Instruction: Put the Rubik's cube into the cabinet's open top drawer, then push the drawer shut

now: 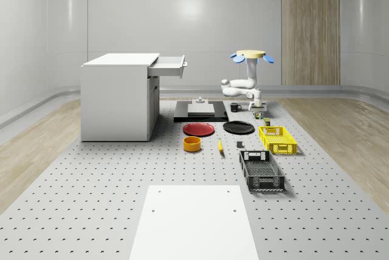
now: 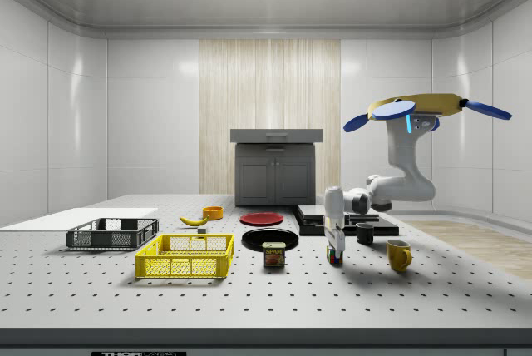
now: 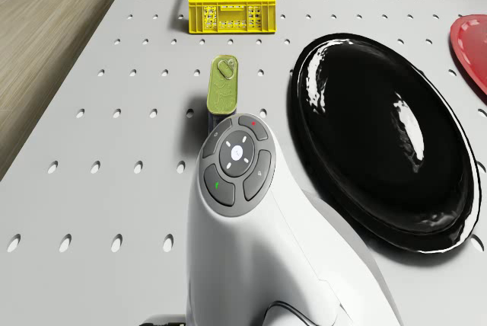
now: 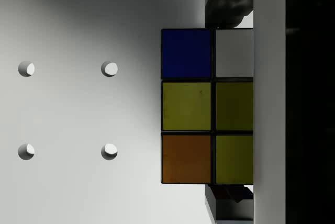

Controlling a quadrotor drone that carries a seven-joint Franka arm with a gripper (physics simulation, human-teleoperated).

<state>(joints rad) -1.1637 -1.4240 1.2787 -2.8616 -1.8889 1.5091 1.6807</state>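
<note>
The Rubik's cube (image 4: 207,106) stands on the perforated table, blue, yellow and orange tiles facing up; in the side view the cube (image 2: 334,257) sits at table level. My gripper (image 4: 230,106) points straight down over it, one dark finger (image 4: 230,4) against each opposite side, shut on the cube. From the side, the gripper (image 2: 334,248) hangs below the white arm. The drone (image 1: 252,56) hovers over the table's far right part in the whole-scene view. The white cabinet (image 1: 115,96) stands far left, its top drawer (image 1: 170,65) pulled open.
A spam can (image 3: 223,86) lies close beside the gripper, next to a black plate (image 3: 380,128). A yellow crate (image 2: 187,256), black crate (image 2: 112,233), yellow mug (image 2: 398,254), black mug (image 2: 365,233), red plate (image 1: 199,129) and orange bowl (image 1: 192,144) are spread across the table.
</note>
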